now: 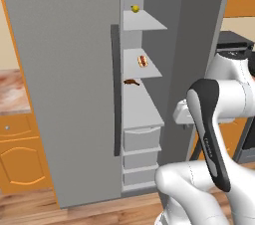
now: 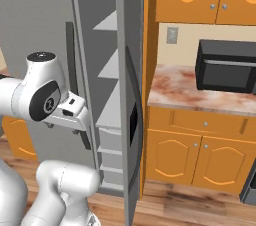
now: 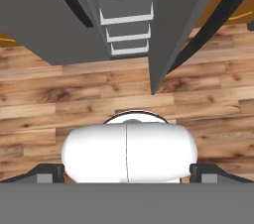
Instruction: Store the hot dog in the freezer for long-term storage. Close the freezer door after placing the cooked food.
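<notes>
The hot dog (image 1: 142, 60) lies on the middle white shelf of the open freezer (image 1: 140, 94). The freezer door (image 1: 199, 45) stands swung wide open to the right, seen edge-on (image 2: 131, 95) with its dark panel facing right. My gripper (image 2: 82, 137) hangs in front of the opening, between the two doors, below the hot dog's shelf and apart from it. It points down at the wooden floor. In the hand view the gripper (image 3: 127, 176) is open, its fingertips (image 3: 49, 173) wide apart and nothing between them. The freezer's pale drawers (image 3: 126, 17) show at the top.
A small yellow fruit (image 1: 135, 8) sits on the shelf above, a dark brown item (image 1: 131, 82) on the shelf below. The plain wider grey door (image 1: 64, 79) is at the left. A black microwave (image 2: 227, 65) stands on the counter among orange cabinets (image 2: 200, 155).
</notes>
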